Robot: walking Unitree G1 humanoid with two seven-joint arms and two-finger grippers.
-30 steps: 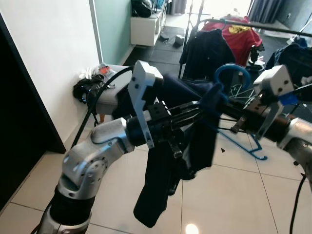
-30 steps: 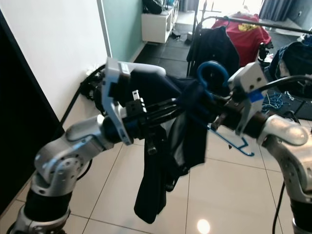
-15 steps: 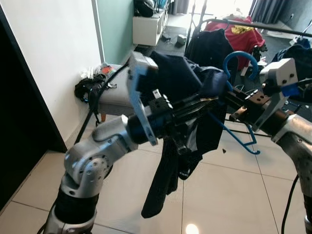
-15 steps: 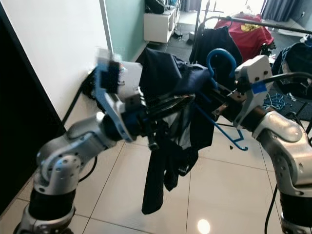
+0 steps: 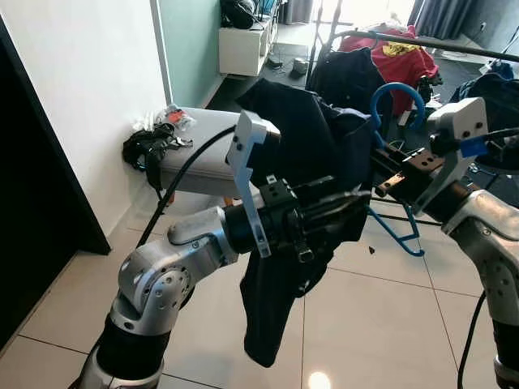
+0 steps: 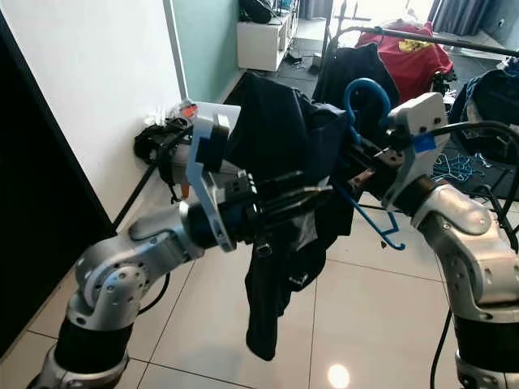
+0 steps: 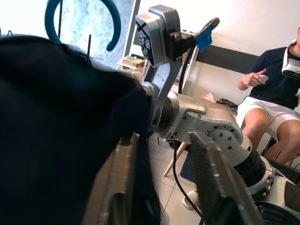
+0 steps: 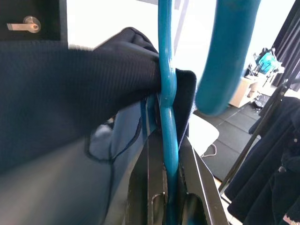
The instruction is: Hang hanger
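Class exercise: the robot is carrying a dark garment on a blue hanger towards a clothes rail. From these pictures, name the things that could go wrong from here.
1. The dark navy garment sits bunched on the blue plastic hanger, with a long end dangling; it might slide off.
2. The right gripper pinches only the hanger's thin stem, so the hanger could twist.
3. The black clothes rail already carries a red shirt and dark clothes, which may snag the hook.

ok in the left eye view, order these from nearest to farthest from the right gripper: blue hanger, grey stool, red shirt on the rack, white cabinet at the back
1. blue hanger, held in the right gripper's fingers.
2. red shirt, on the rack behind the gripper.
3. grey stool, off to the robot's left by the wall; close to the shirt's rank, hard to call.
4. white cabinet, at the far back left.
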